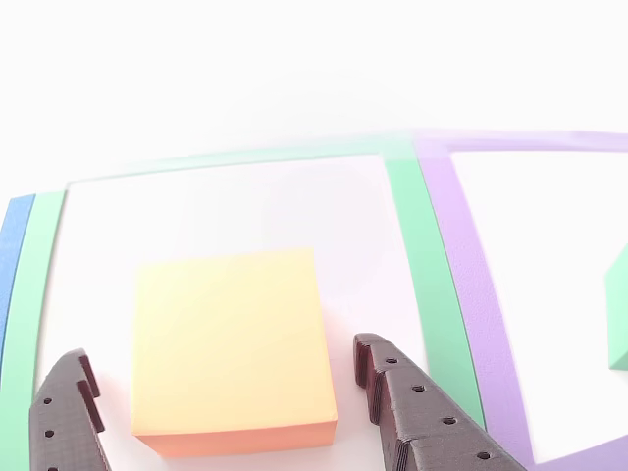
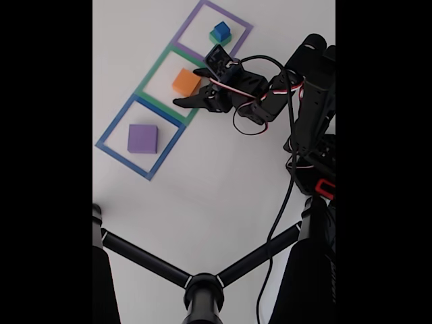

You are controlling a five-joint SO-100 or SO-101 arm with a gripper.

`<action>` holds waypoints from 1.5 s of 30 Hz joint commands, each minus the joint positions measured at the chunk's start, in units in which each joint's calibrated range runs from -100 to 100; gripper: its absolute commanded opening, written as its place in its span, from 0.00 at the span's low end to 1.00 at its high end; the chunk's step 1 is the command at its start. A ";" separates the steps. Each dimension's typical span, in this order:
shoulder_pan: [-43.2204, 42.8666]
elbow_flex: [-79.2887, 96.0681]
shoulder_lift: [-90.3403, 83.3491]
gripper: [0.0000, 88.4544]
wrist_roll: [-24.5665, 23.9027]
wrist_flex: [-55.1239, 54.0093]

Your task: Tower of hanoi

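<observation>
Jaws: apart, either side of the flat orange foam block | block: in the green taped square on the white tabletop | handling: looks light, soft; you grip its side faces gently.

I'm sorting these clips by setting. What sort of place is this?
Probably a hobby or lab tabletop set up for robot trials. A plain white table carries three taped squares in a row with coloured blocks inside, and a dark stand reaches over the surface. Nothing household lies around.
</observation>
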 commanded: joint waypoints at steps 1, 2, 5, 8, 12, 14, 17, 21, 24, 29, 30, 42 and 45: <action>-0.56 -1.35 -0.14 0.27 0.00 -1.40; -0.56 -1.35 -0.14 0.26 0.00 -1.40; -0.85 -1.35 0.03 0.23 0.00 -1.40; -1.13 -1.44 0.03 0.20 0.00 -1.40; -1.52 -1.44 0.03 0.16 0.00 -1.64; -1.61 -1.53 0.03 0.15 0.00 -1.64; -1.61 -1.53 0.03 0.14 0.00 -1.80; -1.61 -1.53 -0.05 0.14 0.00 -2.37; -1.90 -1.53 -1.35 0.14 0.00 -1.97; -2.19 -2.90 -7.16 0.14 0.00 5.16; -2.09 -2.90 -9.18 0.14 0.00 7.18; -2.48 -12.35 -41.31 0.14 0.00 53.90; -2.96 -18.62 -46.08 0.14 0.00 66.29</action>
